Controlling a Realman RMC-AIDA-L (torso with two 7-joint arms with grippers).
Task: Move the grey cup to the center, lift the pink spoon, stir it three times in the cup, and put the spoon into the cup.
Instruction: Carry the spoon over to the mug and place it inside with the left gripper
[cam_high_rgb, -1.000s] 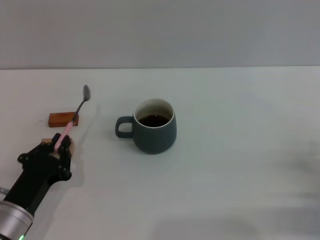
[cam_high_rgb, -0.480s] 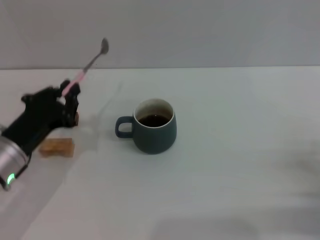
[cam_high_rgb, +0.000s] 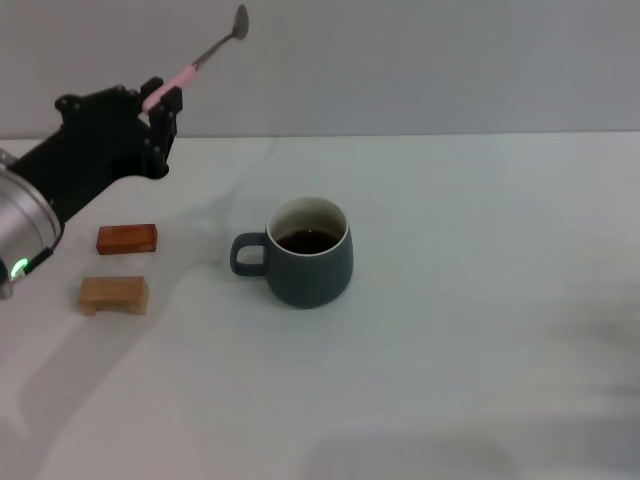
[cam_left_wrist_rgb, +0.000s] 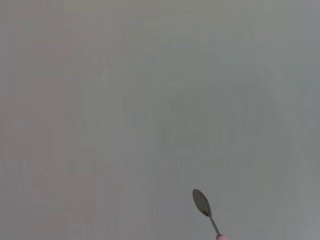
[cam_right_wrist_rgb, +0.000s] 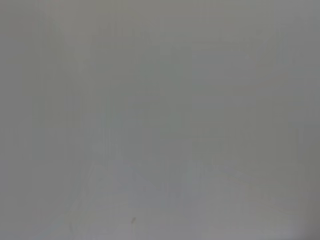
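While the left claw (cam_high_rgb: 160, 100) grips the pink spoon (cam_high_rgb: 200, 58), its bowl juts upward.

**What sat on my table**

The white table (cam_high_rgb: 460, 330) before me carried three things. The cup (cam_high_rgb: 308, 255) stood upright near the middle, its handle turned to my left, dark liquid inside. Well to its left lay two small wooden blocks, the reddish block (cam_high_rgb: 127, 239) farther from me, the pale block (cam_high_rgb: 114, 294) just nearer.
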